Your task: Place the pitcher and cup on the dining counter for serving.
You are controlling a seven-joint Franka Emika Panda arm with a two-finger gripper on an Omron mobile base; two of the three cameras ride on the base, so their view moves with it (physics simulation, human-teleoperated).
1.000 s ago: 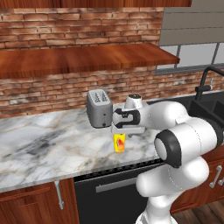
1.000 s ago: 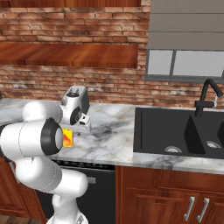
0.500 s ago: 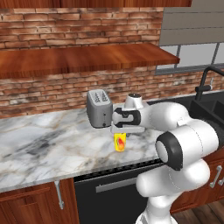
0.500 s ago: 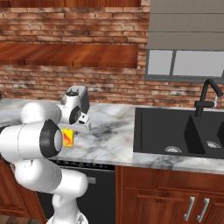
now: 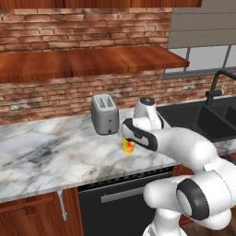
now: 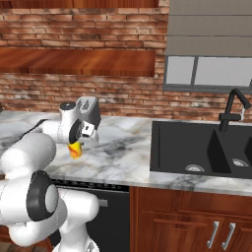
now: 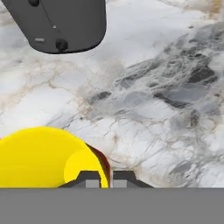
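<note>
The cup, a small yellow tumbler with a red-orange mark, is held tilted just over the marble counter in front of the toaster. My gripper reaches down onto its rim from above. In the hand view the cup sits at the lower left and my gripper is shut on its wall, one tip inside and one outside. The pitcher and the dining counter are out of view.
A grey toaster stands just behind the cup by the brick wall. The black sink with its faucet lies to the right. A wooden shelf hangs overhead; a black dishwasher front is below the counter edge.
The jaws have closed onto the cup's wall. The arm has clearly shifted, the cup only a little.
</note>
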